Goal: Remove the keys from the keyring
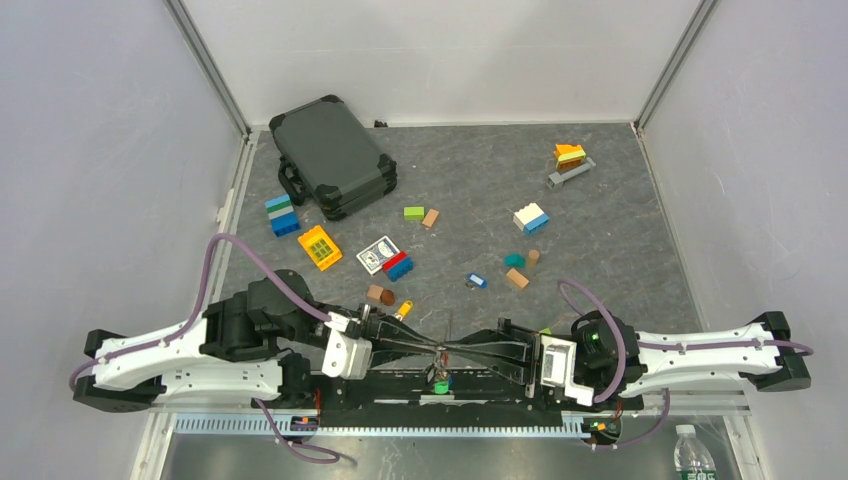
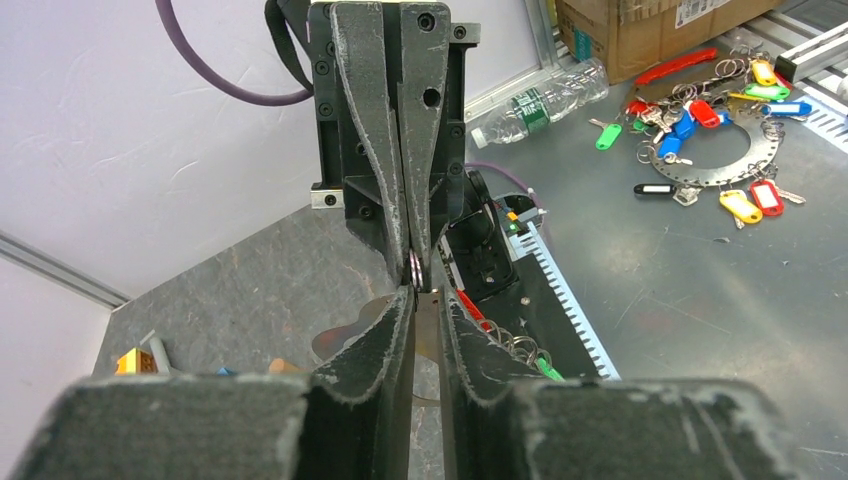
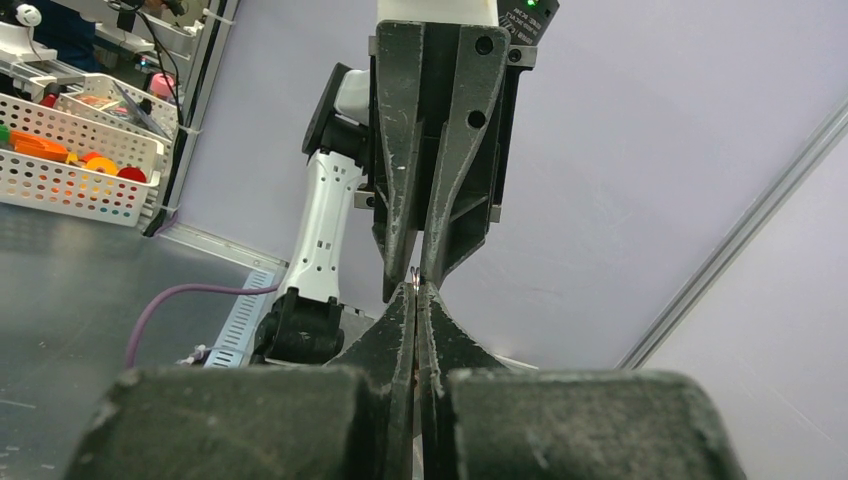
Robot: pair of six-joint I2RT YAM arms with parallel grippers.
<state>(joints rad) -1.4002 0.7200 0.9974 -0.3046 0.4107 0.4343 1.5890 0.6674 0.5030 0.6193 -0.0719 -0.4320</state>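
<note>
Low in the middle of the top view, the left gripper (image 1: 430, 347) and the right gripper (image 1: 455, 348) meet tip to tip over the near edge of the table (image 1: 620, 240). A small bunch of keys (image 1: 440, 381), green and red, hangs under them. Further up the table lie what look like a loose blue-headed key (image 1: 476, 281) and a yellow-headed key (image 1: 405, 307). The job therefore seems part done, with several keys yet to come off. The patterned card box (image 1: 378, 254) shows no legible print.

From the left wrist, the left gripper's fingers stand almost closed on a thin silver blade, seemingly a key. Opposite, at centre frame, the right gripper is pressed together on the keyring (image 2: 414, 268). Red and green keys dangle at lower right. The bottle (image 2: 530, 100) has a green label and the carton (image 2: 640, 30) a sticker, both too small to read.

From the right wrist, its fingers pinch the ring at centre, and no writing is readable.
</note>
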